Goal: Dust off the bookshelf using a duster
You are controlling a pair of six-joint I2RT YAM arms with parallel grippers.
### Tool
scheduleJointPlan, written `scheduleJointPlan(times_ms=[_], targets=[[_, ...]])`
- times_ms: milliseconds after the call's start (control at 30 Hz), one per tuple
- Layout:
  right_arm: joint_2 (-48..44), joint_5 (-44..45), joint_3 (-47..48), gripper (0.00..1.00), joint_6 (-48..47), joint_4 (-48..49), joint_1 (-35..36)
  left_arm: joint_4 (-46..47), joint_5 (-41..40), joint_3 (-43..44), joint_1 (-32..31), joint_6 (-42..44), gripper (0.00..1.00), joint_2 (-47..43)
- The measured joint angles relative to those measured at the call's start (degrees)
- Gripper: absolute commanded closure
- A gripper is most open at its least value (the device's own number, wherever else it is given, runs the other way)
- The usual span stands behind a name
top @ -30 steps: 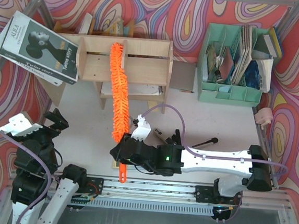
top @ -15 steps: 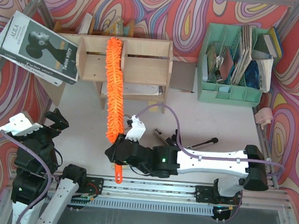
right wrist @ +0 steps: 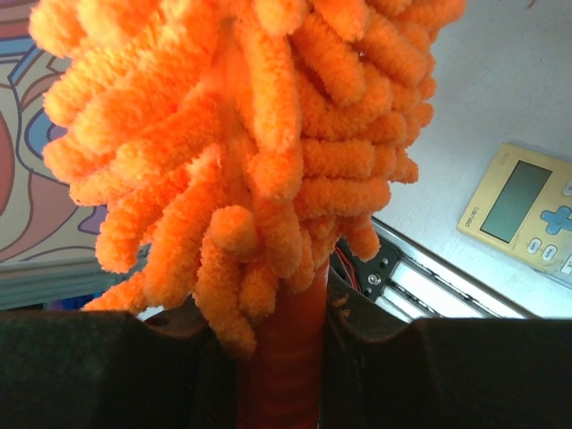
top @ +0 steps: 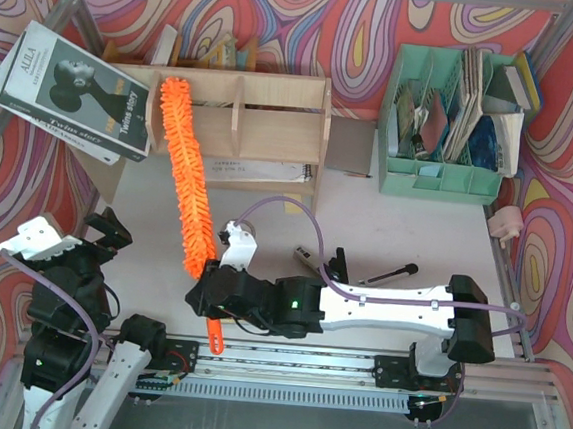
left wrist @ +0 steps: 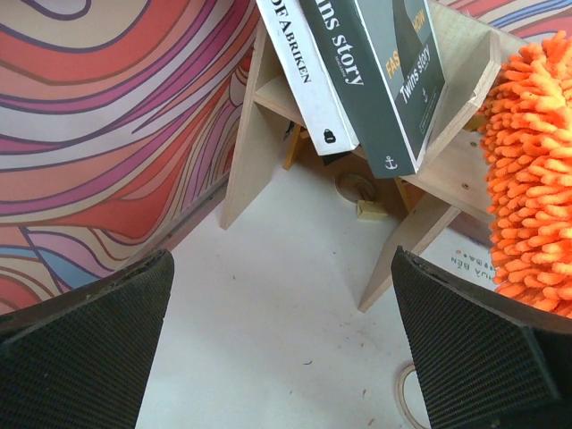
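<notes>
Blocked left of the bookshelf [top: 274, 133] by leaning books [top: 71, 90], crossed over its left compartment by the duster [top: 184, 180]; passable over bare tabletop [top: 416, 231] in front, rightward.

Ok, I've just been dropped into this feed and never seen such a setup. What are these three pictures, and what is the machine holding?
These are two robot arms bolted to the near edge of a table. The wide picture is from a fixed overhead camera, and the other two are from a camera on each wrist. The right gripper is shut on the thin handle of the orange duster, whose fluffy head reaches the left end of the plywood bookshelf. The left gripper is open and empty, and its camera faces leaning books. A green file organiser stands far right. A calculator shows in the right wrist view.
</notes>
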Motion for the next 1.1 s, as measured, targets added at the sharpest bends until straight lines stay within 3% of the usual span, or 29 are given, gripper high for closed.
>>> scheduleJointPlan(times_ms=[367, 800, 1100], targets=[[-3.2, 5.3, -4.4, 1.0, 6.8, -2.0, -0.5, 0.0, 0.0, 0.0, 0.0, -0.1, 0.02, 0.0], [3.1, -1.1, 3.3, 1.0, 0.9, -0.9, -0.5, 0.0, 0.0, 0.0, 0.0, -0.2, 0.02, 0.0], [0.1, 1.2, -1.4, 1.0, 2.8, -0.9, -0.7, 0.0, 0.0, 0.0, 0.0, -0.1, 0.02, 0.0]])
